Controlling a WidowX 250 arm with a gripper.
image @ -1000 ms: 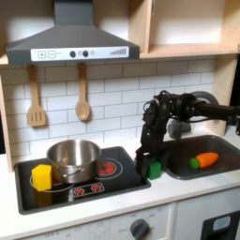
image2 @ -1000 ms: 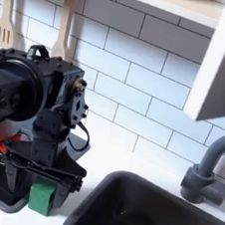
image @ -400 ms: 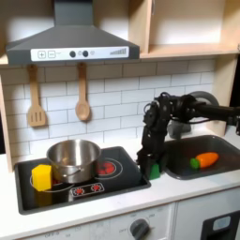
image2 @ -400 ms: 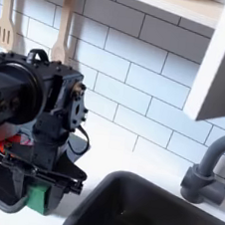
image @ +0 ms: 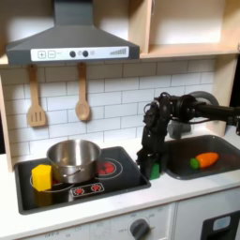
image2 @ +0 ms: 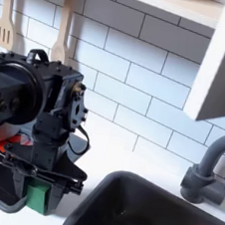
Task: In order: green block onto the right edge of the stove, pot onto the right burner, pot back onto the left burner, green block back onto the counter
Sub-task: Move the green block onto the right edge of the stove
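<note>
- gripper points down at the right edge of the stove in the first exterior view, its fingers closed around the green block.
- green block sits low between the fingers at the stove's edge in the second exterior view.
- pot rests on the left burner, with a yellow block just beside it.
- toy carrot lies in the sink.

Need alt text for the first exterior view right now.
The end effector reaches down around the green block at the stove's right edge, beside the sink. The pot sits on the left burner, a yellow block beside it.
</note>
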